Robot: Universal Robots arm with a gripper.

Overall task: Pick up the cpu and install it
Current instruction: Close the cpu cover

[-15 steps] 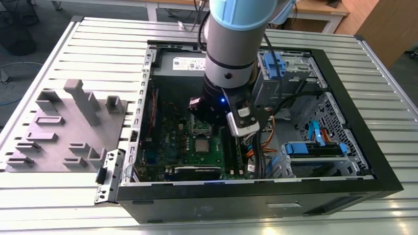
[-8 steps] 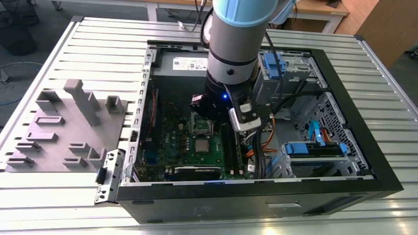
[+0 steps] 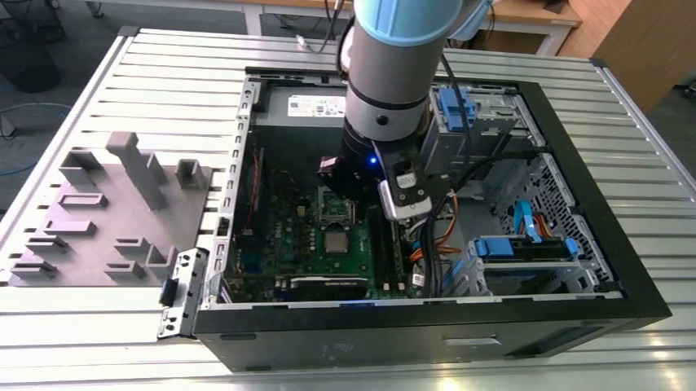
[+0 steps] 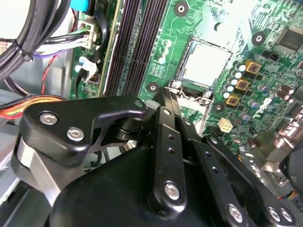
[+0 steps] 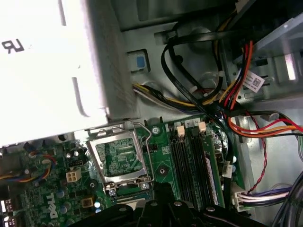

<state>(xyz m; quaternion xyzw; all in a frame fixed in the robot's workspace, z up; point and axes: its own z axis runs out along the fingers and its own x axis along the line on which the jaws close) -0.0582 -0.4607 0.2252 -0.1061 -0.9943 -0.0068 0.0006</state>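
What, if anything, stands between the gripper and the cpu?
Nothing visible does. In the second wrist view the cpu lies flat on the green motherboard with its silvery top uncovered. The gripper hangs over the board just short of it.

second wrist view: gripper (image 4: 164, 97) cut by edge | exterior view: mobo (image 3: 293, 236) partly hid by arm (image 3: 392, 73)

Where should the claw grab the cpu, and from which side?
Take the cpu by two opposite edges of its rim, coming straight down from above. It lies flat on the motherboard, silvery top up, so only the top and thin edges are free. A sideways approach would likely hit the board.
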